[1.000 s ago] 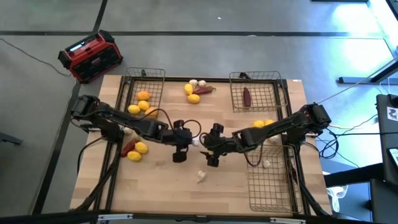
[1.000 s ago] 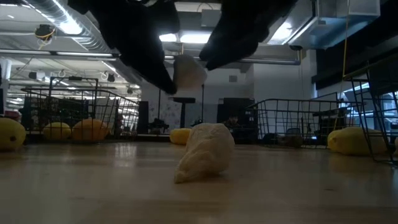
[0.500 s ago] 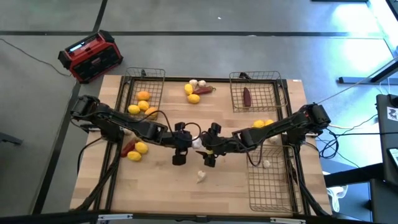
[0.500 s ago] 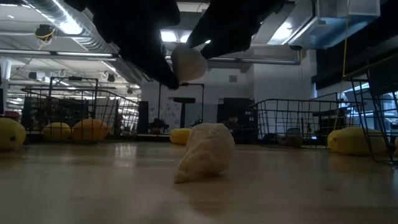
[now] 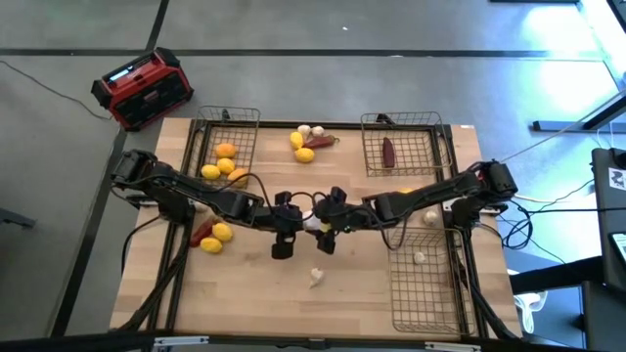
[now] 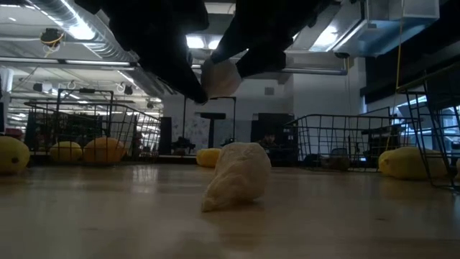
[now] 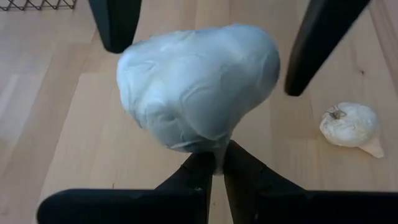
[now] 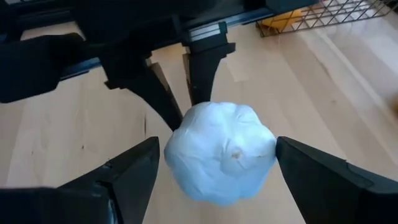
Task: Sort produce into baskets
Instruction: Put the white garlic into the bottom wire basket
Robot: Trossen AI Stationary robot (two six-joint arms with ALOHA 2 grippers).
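Observation:
A white garlic bulb [image 7: 196, 87] hangs in the air over the table's middle, between my two grippers. My left gripper [image 7: 214, 163] is shut on it. My right gripper [image 8: 217, 149] is open, one finger on each side of the same bulb [image 8: 221, 152]. In the high view the left gripper [image 5: 293, 223] and the right gripper [image 5: 323, 223] meet tip to tip. A second garlic bulb [image 5: 316, 278] lies on its side on the wood below them, toward the near edge. It also shows in the low view [image 6: 237, 185]. My left gripper pinches the bulb's thin stem end [image 7: 216, 149] between its two fingertips, coming down at a slant from the table's left. The bulb is lifted clear of the table [image 6: 219, 75], its round body pointing at the right gripper. My right gripper's fingers [image 8: 134, 171] flank the bulb's round body; I cannot tell whether they touch it.
The far-left wire basket [image 5: 240, 117] holds lemons and an orange. The far-right basket [image 5: 430, 147] holds a dark red piece, and the near-right basket [image 5: 430, 293] holds garlic. Loose produce lies at the far middle [image 5: 308, 144] and at the left [image 5: 213, 235]. A red-and-black box [image 5: 142, 88] stands off the table.
My right gripper has moved toward the table's left, up to the bulb held by my left gripper, and its open fingers now stand on either side of it. The bulb has stayed lifted in the left gripper's hold.

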